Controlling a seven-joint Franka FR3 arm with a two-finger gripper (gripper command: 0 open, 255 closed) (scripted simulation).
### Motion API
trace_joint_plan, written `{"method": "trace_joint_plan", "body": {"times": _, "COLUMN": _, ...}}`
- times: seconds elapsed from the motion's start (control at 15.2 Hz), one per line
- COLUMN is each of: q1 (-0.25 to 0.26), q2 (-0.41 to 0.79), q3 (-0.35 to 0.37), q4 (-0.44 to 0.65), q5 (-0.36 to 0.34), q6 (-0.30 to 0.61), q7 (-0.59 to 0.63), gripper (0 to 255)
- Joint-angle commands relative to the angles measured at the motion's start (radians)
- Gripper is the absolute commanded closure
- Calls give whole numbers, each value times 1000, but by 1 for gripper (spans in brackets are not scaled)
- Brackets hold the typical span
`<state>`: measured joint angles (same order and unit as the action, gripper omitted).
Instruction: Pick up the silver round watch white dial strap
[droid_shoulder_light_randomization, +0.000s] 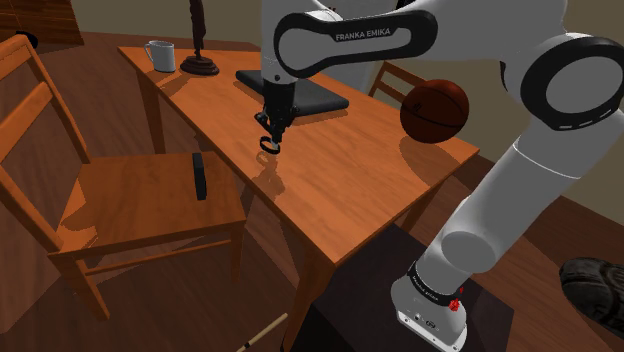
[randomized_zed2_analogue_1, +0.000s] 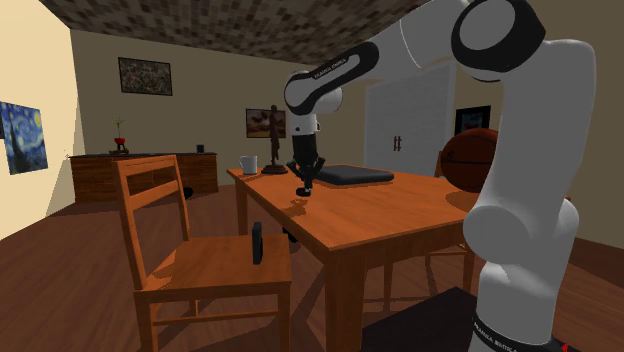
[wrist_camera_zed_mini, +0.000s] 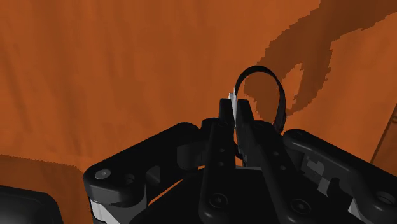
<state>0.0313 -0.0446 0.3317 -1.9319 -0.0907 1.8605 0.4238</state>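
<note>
Claw (droid_shoulder_light_randomization: 272, 134) pinches the black-strapped watch (wrist_camera_zed_mini: 233, 103) by its silver case; both hang just above the orange-brown desk (droid_shoulder_light_randomization: 350, 180).

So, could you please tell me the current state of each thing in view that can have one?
gripper: shut on the watch, above the table.
watch: clasped between the fingers, hanging clear of the table, strap looped.
mug: upright on the table's far corner.
black slab: lying flat on the table.
black bar: resting on the chair seat.
</note>
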Motion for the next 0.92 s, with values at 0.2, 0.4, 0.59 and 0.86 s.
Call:
{"method": "trace_joint_plan", "body": {"times": 0.2, "q1": 0, "q2": -7, "q3": -1, "q4": 60, "q5": 4, "q6": -66, "q7": -8, "gripper": 255}}
{"method": "trace_joint_plan", "body": {"times": 0.4, "q1": 0, "q2": -8, "q3": -1, "q4": 99, "q5": 5, "q6": -106, "q7": -12, "gripper": 255}}
{"method": "trace_joint_plan", "body": {"times": 0.59, "q1": 0, "q2": -7, "q3": -1, "q4": 140, "q5": 5, "q6": -147, "q7": -15, "gripper": 255}}
{"method": "trace_joint_plan", "body": {"times": 0.86, "q1": 0, "q2": -5, "q3": 0, "q4": 171, "q5": 5, "q6": -176, "q7": -17, "gripper": 255}}
